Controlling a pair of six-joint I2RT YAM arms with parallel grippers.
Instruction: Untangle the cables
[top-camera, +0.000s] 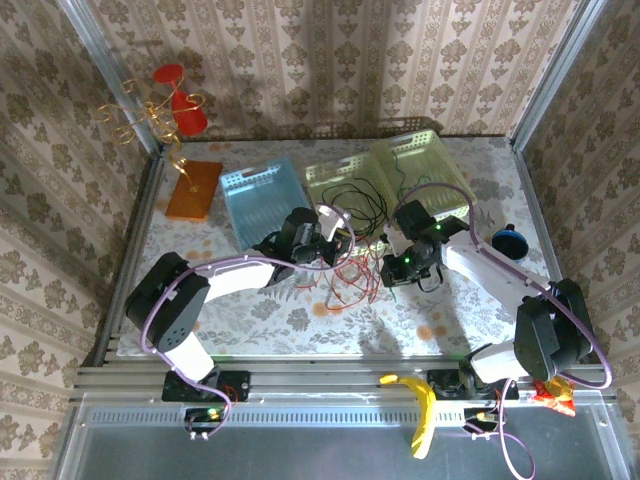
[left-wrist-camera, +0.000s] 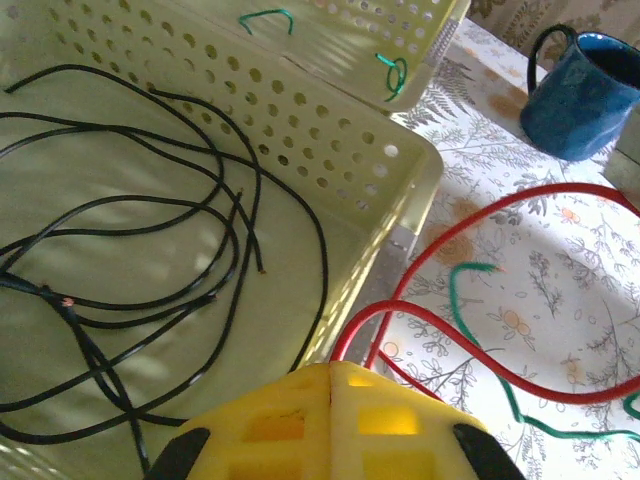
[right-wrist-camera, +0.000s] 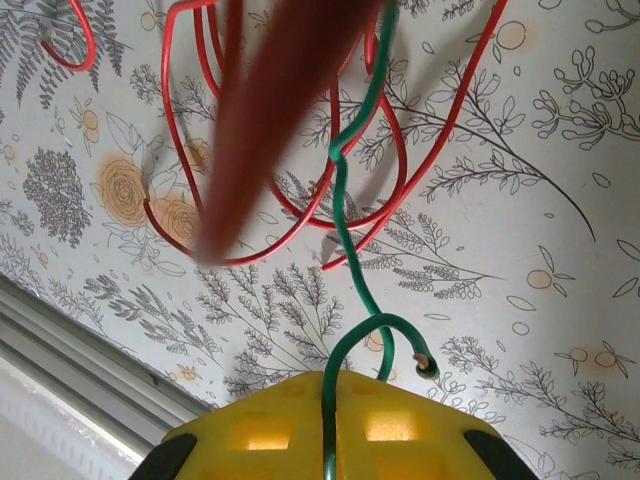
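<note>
My left gripper (left-wrist-camera: 331, 368) is shut on the red cable (left-wrist-camera: 480, 345), which comes out of the yellow fingertips and loops over the floral table. It hovers at the corner of a yellow-green basket (left-wrist-camera: 400, 165) that holds coils of black cable (left-wrist-camera: 150, 210). A green cable (left-wrist-camera: 462, 300) lies on the table beside the red one. My right gripper (right-wrist-camera: 328, 378) is part open around the green cable (right-wrist-camera: 345, 215), whose bare end curls by the fingertips. Red loops (right-wrist-camera: 300, 225) lie beyond it, one blurred strand close to the lens. From above, the left gripper (top-camera: 325, 235) and right gripper (top-camera: 397, 268) flank the red tangle (top-camera: 345, 282).
A second yellow-green basket (top-camera: 425, 160) and a blue basket (top-camera: 262, 195) stand at the back. A blue mug (top-camera: 510, 240) sits at the right, an orange block (top-camera: 193, 190) and a wire stand with red glasses (top-camera: 170, 105) at the back left. A banana (top-camera: 420, 405) lies on the front rail.
</note>
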